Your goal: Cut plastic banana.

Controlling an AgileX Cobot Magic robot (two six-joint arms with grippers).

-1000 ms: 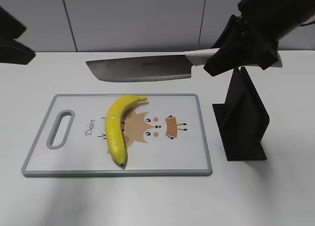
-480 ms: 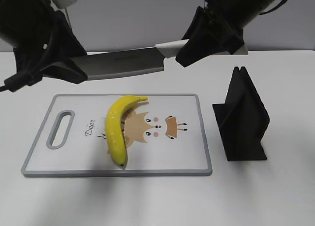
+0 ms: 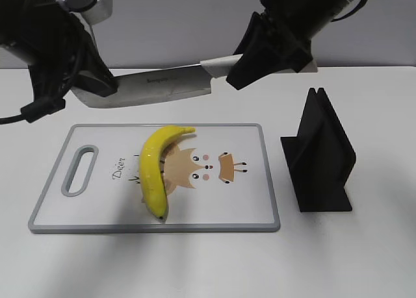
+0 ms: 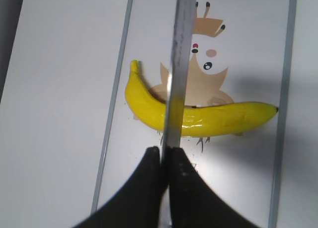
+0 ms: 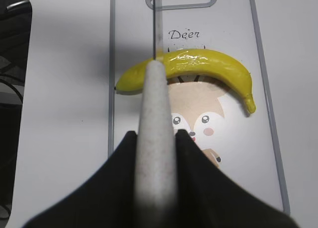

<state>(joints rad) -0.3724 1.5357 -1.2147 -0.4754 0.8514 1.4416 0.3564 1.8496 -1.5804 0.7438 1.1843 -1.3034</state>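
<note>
Banana (image 3: 155, 171) lies whole and uncut on the cutting board (image 3: 250, 207). Knife (image 3: 153, 89) is held level in the air above the board's far edge, not touching the fruit. Right gripper (image 5: 155, 138) has its jaws clamped on the handle; left gripper (image 4: 165, 156) pinches the blade tip. Remaining: line the blade up over the banana, lower, cut through.

The banana (image 3: 155, 170) lies on the cutting board (image 3: 247, 210), left of its middle, on the bench (image 3: 208, 265). A knife stand (image 3: 318, 155) sits right of the board. The knife (image 3: 156, 87) hangs behind the board, above the bench, left hand (image 3: 97, 90) at its blade end, right hand (image 3: 260, 61) at its handle.
</note>
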